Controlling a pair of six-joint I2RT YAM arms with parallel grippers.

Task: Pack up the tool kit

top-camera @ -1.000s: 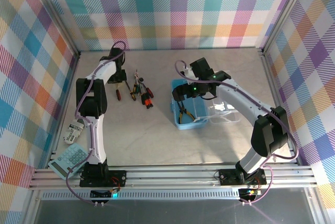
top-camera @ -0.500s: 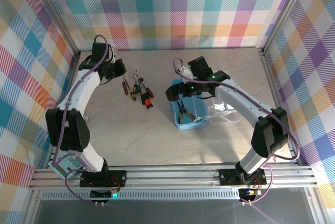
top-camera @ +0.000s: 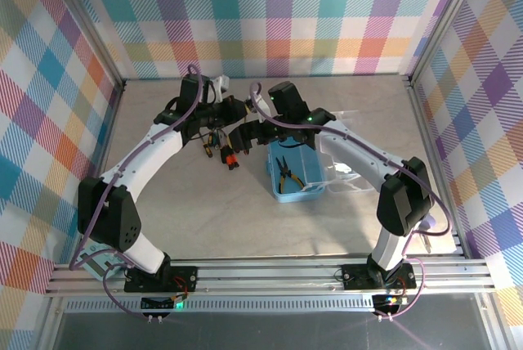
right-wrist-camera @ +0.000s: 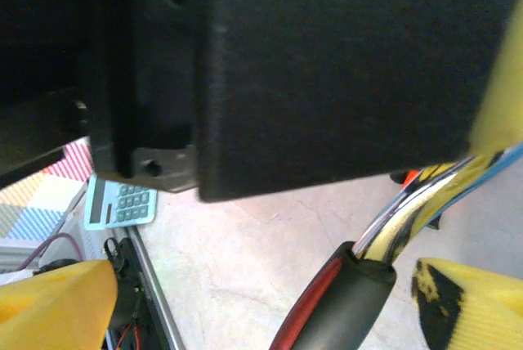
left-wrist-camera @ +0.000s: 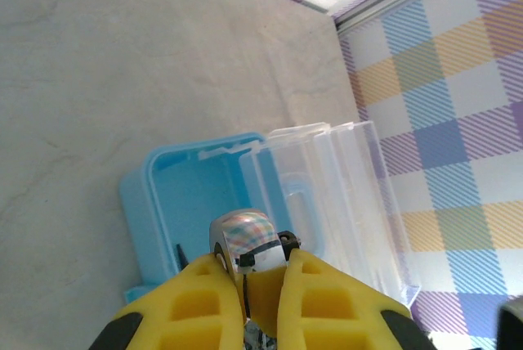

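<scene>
We have two arms, the left arm (top-camera: 147, 154) and right arm (top-camera: 359, 154), each white-shelled with black joints, bolted on black bases (top-camera: 159, 272) toward six o'clock. Lilac cables (top-camera: 198, 72) loop along them. The left gripper (left-wrist-camera: 245, 280) carries yellow fingers (left-wrist-camera: 204, 309) with moulded hollows.

Bright, even light, soft shadows; right wrist view blurred, partly dark.

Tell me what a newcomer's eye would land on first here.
The left arm and right arm meet over scattered hand tools at the table's far middle. Just right of them, the open light-blue case holds pliers. The left end effector, shut on a chrome tool, points toward it.
</scene>
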